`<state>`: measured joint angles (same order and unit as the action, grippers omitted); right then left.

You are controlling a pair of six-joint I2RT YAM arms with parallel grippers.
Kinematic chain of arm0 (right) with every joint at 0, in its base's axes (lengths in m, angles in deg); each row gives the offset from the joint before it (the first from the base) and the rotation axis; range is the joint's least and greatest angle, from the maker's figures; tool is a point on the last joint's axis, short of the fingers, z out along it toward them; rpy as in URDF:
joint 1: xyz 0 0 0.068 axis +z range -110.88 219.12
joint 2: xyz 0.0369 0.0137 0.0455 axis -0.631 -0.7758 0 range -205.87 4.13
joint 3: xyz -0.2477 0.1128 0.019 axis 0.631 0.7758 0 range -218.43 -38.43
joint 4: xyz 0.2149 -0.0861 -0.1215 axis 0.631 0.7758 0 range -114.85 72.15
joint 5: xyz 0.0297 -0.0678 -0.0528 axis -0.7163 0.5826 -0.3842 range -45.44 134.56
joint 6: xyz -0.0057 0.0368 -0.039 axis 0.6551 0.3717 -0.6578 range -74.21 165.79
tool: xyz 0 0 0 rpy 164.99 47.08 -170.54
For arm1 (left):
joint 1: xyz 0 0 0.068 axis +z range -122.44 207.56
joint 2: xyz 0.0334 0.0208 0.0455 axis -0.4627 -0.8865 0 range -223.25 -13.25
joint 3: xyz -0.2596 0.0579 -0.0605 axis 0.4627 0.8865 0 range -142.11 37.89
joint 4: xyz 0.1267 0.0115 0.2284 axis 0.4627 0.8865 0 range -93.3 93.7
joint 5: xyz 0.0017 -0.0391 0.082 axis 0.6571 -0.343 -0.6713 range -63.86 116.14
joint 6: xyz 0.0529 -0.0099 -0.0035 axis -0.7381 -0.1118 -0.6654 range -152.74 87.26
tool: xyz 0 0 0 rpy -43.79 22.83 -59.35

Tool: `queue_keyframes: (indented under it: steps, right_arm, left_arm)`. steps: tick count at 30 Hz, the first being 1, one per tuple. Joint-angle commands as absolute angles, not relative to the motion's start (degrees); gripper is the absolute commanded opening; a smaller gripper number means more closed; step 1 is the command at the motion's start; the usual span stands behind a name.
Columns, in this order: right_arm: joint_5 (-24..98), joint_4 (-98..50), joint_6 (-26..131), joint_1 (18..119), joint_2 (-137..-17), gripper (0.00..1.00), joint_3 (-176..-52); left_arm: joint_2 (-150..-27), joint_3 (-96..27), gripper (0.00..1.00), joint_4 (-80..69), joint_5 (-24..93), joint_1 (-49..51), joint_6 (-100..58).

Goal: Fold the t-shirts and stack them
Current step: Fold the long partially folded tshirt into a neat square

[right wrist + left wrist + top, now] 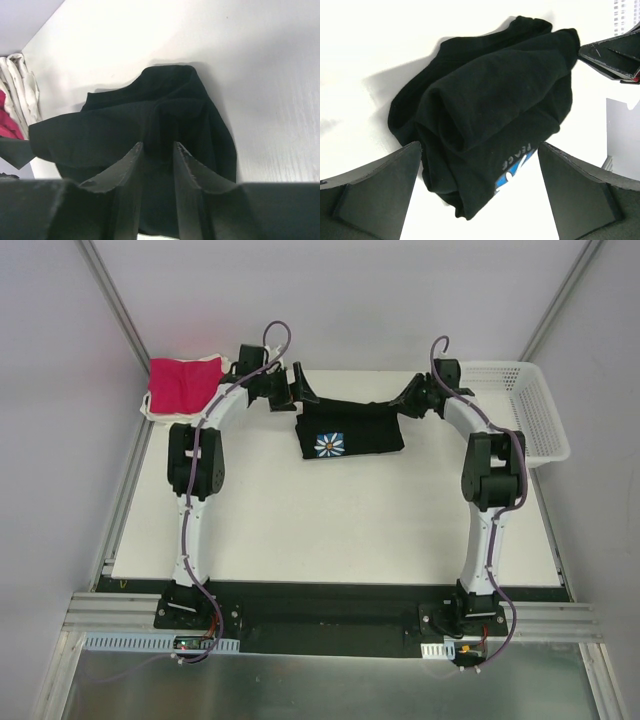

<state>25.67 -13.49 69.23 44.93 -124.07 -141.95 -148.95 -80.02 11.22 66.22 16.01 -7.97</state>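
Note:
A black t-shirt point(352, 427) lies folded on the table's far middle, its blue daisy print point(328, 444) facing up. My left gripper point(293, 388) stands at its left end. In the left wrist view the left gripper point(479, 147) is wide open, with the rumpled black t-shirt point(490, 105) on the table between and beyond its fingers, held by neither. My right gripper point(408, 400) is at the shirt's right end. In the right wrist view the right gripper point(158, 146) stands partly open just over the black cloth point(125, 130). A pink t-shirt point(183, 382) lies on white ones point(150, 410) at the far left.
A white mesh basket point(530, 405) stands at the far right corner. The right gripper's fingers point(615, 52) show at the top right of the left wrist view. White walls close in the table on the left, back and right.

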Motion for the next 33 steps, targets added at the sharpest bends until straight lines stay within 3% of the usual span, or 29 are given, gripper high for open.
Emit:
queue_keyframes:
  steps: [1,3,5,16,33]
  right_arm:
    - [26.63,-15.26,68.73,44.66,-114.0,0.26,-138.99]
    - [26.11,-18.06,69.52,45.27,-110.4,0.06,-135.91]
    - [26.45,-19.3,70.05,47.11,-107.59,0.01,-131.95]
    - [22.42,-24.58,76.02,57.58,-112.65,0.01,-129.04]
    - [14.59,-28.11,85.42,57.84,-125.51,0.01,-135.73]
  left_arm:
    - [-139.47,-79.72,0.99,10.76,68.95,15.96,-9.19]
    - [-136.84,-77.43,0.99,10.76,68.77,15.44,-9.8]
    - [-135.16,-74.89,0.99,10.76,68.25,14.47,-10.68]
    - [-131.99,-71.8,0.99,10.59,69.03,11.66,-12.18]
    - [-134.1,-73.12,0.99,10.59,71.23,11.3,-11.56]
